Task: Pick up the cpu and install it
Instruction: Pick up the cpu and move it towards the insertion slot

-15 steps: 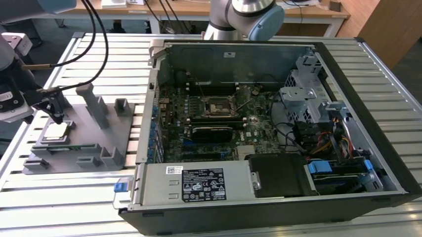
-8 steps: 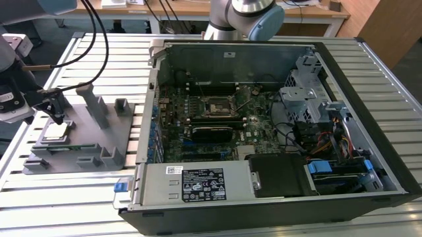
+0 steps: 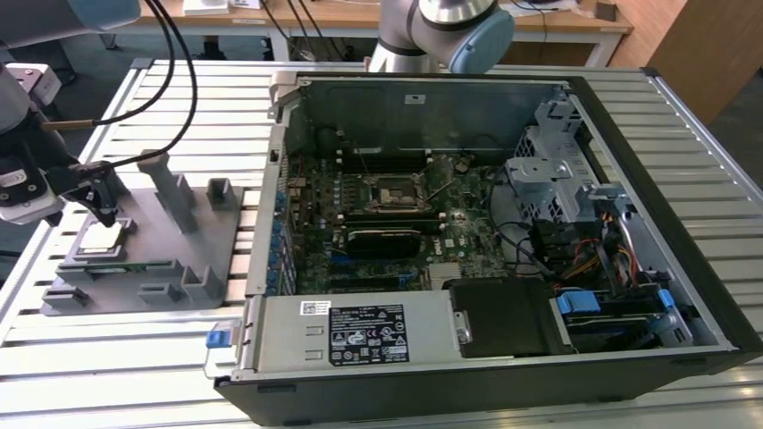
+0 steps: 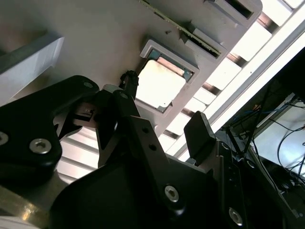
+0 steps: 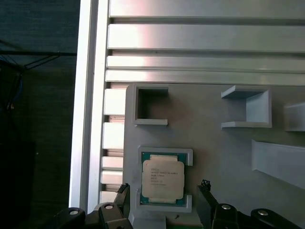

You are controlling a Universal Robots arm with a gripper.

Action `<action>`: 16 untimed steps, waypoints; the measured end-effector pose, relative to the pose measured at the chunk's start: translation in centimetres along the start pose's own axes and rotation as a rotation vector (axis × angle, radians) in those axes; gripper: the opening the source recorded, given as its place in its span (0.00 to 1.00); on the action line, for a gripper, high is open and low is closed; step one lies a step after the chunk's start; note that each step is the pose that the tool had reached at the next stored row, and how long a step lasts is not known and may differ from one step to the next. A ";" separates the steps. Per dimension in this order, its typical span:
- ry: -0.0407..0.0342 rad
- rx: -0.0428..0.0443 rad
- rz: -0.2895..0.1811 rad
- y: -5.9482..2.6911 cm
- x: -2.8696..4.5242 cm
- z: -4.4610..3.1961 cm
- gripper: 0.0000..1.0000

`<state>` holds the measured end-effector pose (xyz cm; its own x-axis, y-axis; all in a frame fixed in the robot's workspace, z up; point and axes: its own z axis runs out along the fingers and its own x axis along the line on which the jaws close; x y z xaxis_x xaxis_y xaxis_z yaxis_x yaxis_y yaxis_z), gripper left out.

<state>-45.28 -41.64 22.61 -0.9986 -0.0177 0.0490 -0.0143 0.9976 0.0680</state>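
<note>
At the exterior view's left, my gripper (image 3: 100, 204) hangs just above the grey fixture plate (image 3: 167, 268), which lies on the slatted metal table (image 3: 120, 357). My fingers (image 5: 208, 198) are spread wide and have hold of nothing. In the first wrist view they stand one on each side of the cpu (image 5: 163, 178), and I cannot tell whether they touch it. The cpu lies flat, silver lid up, in a square walled pocket near the edge of the plate. Toward the exterior view's right, just beside the plate, stands the open computer case (image 3: 685, 170). Inside it the motherboard (image 3: 357, 206) lies flat, with the silvery socket (image 3: 394, 192) near its middle. A labelled power supply (image 3: 357, 333) sits along the near side.
</note>
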 end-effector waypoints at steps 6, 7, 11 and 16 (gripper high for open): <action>0.0001 0.0005 0.000 -0.01 -0.01 0.17 0.66; 0.0000 0.0009 0.000 -0.01 -0.01 0.19 0.66; -0.0001 0.0030 0.000 -0.03 -0.02 0.41 0.66; -0.0001 0.0038 0.000 -0.07 -0.05 1.04 0.66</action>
<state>-45.28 -41.64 21.57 -0.9987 -0.0174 0.0489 -0.0142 0.9978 0.0642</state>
